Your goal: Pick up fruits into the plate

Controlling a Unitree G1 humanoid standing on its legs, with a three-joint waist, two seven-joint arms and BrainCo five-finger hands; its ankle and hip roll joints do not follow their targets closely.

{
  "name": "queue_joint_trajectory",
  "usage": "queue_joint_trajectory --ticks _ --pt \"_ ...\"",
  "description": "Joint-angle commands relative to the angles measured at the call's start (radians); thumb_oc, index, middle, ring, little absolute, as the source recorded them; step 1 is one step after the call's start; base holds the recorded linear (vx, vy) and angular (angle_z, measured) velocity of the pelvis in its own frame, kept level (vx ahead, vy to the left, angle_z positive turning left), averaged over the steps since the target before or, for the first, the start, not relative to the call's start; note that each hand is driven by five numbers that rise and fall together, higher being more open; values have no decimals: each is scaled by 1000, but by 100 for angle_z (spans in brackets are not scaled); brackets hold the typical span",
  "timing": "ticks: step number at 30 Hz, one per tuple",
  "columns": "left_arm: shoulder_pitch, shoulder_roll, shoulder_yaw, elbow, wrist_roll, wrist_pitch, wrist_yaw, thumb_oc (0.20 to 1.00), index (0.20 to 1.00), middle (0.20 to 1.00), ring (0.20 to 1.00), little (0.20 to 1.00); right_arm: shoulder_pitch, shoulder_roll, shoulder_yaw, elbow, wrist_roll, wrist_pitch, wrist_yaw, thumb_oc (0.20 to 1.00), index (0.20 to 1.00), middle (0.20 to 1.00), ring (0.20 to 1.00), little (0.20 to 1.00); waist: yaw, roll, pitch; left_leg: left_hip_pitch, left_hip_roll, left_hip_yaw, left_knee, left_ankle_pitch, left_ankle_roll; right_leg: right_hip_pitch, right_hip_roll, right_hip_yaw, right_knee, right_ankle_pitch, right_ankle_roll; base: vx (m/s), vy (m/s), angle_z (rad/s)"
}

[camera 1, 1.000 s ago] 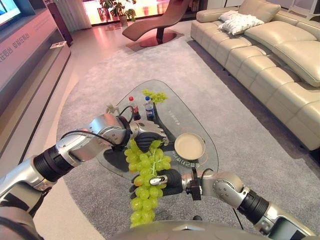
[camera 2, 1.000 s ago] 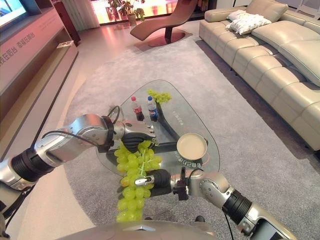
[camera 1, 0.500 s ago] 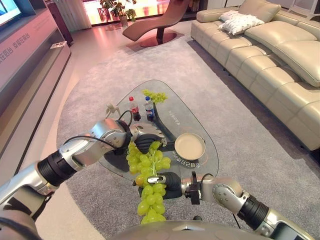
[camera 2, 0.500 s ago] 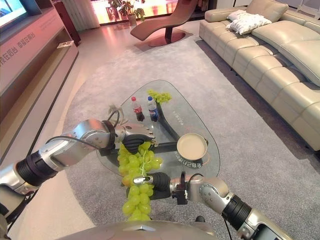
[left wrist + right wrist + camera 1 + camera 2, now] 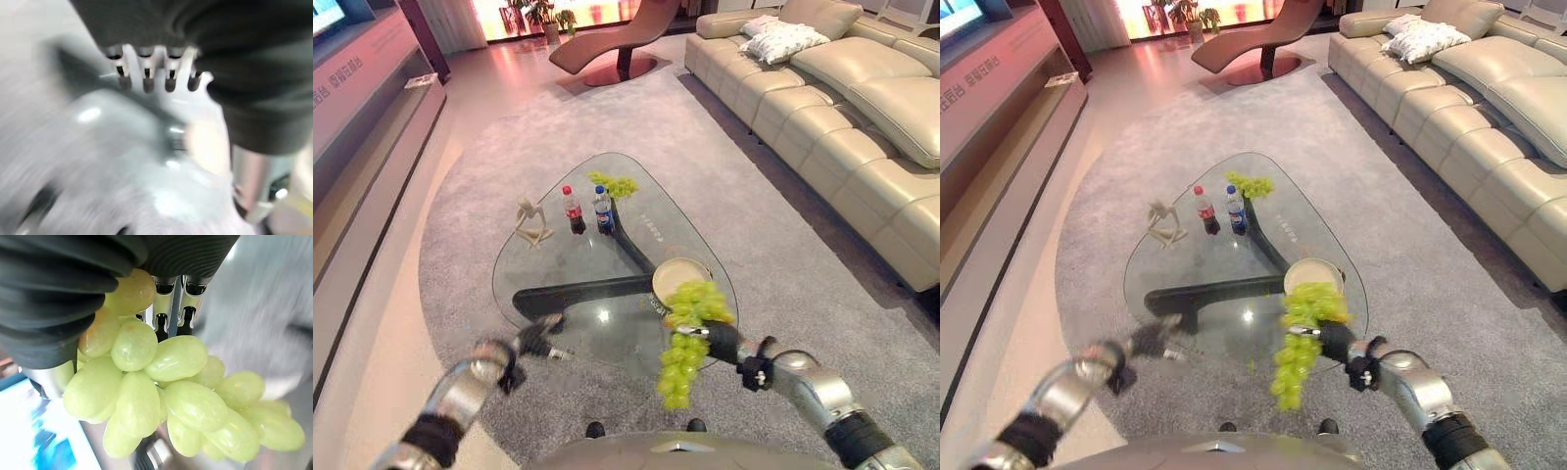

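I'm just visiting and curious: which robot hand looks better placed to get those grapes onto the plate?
The right robot hand. It already grips the grape bunch, which hangs just at the near edge of the plate. The left robot hand is off to the other side and holds nothing.

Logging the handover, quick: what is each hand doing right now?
Left hand: open, fingers straight, holding nothing.
Right hand: shut on the bunch of green grapes, near the plate.

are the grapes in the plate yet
No. The grapes hang from the right hand, their top just overlapping the plate rim.
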Motion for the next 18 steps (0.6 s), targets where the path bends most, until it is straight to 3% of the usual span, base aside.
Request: queue_joint_trajectory --ticks 1,4,7,9,13,18 --pt "-29 -55 63 294 -25 -28 100 1000 1000 1000 1000 1000 -59 43 -40 -7 -109 -114 -41 200 200 200 200 200 30 -65 53 42 -66 8 8 -77 45 53 -3 -35 11 -8 11 62 -118 5" --pt "-13 -125 168 635 -94 22 176 1000 1000 1000 1000 1000 -91 32 -51 107 -178 -148 -121 200 200 200 200 200 43 -89 63 37 -62 1 8 -81 44 50 0 -33 13 -11 9 57 -134 11" --pt "5 -134 248 742 -103 65 217 1000 1000 1000 1000 1000 -131 27 -58 199 -234 -153 -190 200 200 200 200 200 61 -105 77 36 -57 -6 8 -85 41 51 5 -29 14 -14 2 87 -133 13" --pt "9 -133 266 777 -70 37 209 1000 1000 1000 1000 1000 -173 5 -66 276 -268 -147 -235 200 200 200 200 200 77 -111 91 39 -55 -16 8 -89 40 57 11 -27 16 -19 -4 122 -132 19" --pt "-54 -117 200 747 -65 -8 208 1000 1000 1000 1000 1000 -285 -47 -38 373 -293 -109 -321 200 200 200 200 200 95 -101 126 11 -55 -42 8 -85 41 27 22 -22 29 -25 -14 -23 -84 18" --pt "-237 -108 30 652 -112 -81 240 1000 1000 1000 1000 1000 -507 -80 25 508 -291 -70 -440 200 200 200 200 200 104 -71 222 -66 -63 -84 15 -59 46 -46 35 -26 71 -37 -29 -166 -75 27"
